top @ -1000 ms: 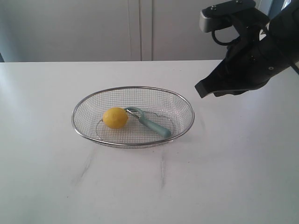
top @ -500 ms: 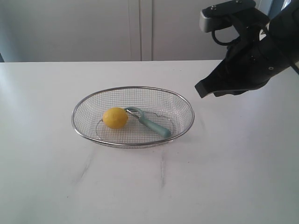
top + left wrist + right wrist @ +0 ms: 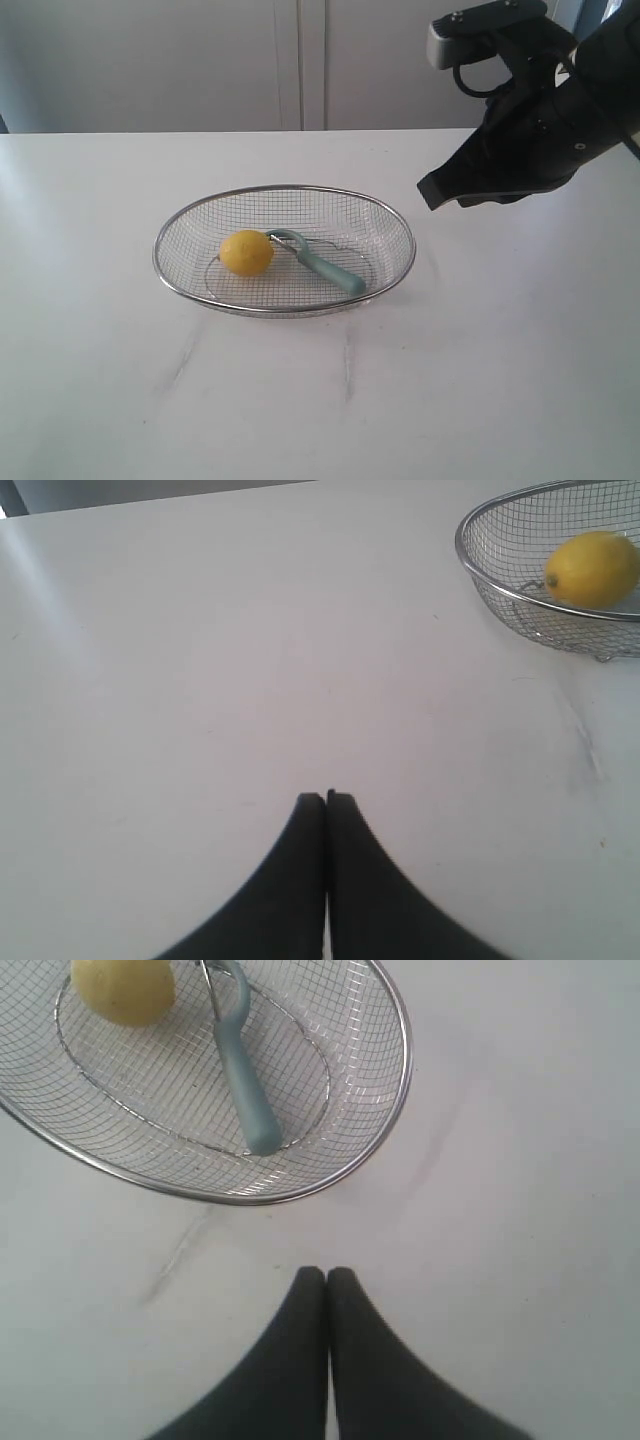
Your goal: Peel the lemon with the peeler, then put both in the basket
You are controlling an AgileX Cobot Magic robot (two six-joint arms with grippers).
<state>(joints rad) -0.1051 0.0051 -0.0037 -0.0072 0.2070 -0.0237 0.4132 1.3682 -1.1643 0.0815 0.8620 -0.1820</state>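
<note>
Spotter: As your black right gripper [image 3: 326,1272] hangs above the plain white table [image 3: 500,360], its two fingers are pressed flat together, tip to tip. They grip nothing and touch nothing.

Operator: And the other one?

Spotter: Your black left gripper [image 3: 326,797] is the same: fingers closed against each other, empty, over bare tabletop and well apart from the task's things.

Operator: Where are those things?

Spotter: Near your right fingertips sits the wide, shallow oval basket of silver wire mesh [image 3: 400,262], standing on the table. Inside it lies the slim peeler with the pale teal-green handle and curved silver blade head [image 3: 318,262]. Its handle points toward your right gripper. Its blade end is just beside the small, bright yellow lemon [image 3: 246,252], which also rests on the basket's floor. Whether blade and lemon touch, I cannot tell.
</note>
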